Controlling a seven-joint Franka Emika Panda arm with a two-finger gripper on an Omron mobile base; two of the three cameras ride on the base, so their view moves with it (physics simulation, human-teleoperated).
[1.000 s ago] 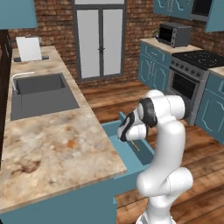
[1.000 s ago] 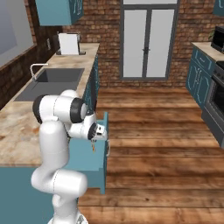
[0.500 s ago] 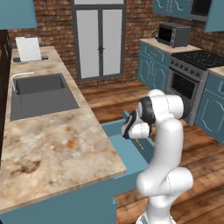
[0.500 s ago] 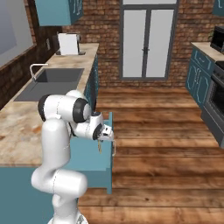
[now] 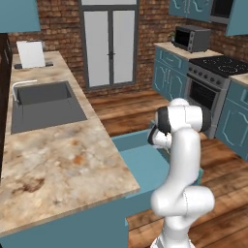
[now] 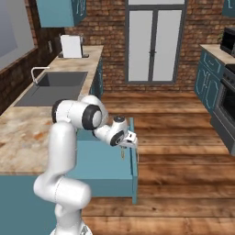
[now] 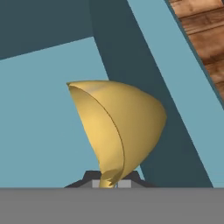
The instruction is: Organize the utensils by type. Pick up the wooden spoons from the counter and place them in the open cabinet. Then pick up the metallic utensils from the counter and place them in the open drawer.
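A kitchen with brick walls and a wood floor is seen. A long marbled tabletop [image 5: 58, 160] with a sink [image 5: 43, 99] is set on teal cabinets. The open drawer [image 6: 108, 160] is pulled out beside the tabletop. In the right base view, the pincer [image 6: 124, 148] is held over the drawer's front edge, and a thin utensil [image 6: 122, 151] is seen hanging down from it. In the hand view, the utensil's yellow rounded end [image 7: 118, 127] is shown big and close, above the teal inside of the drawer [image 7: 39, 131]. The pincer is pressed together on the utensil. In the left base view, the pincer is hidden behind the white arm [image 5: 181, 160].
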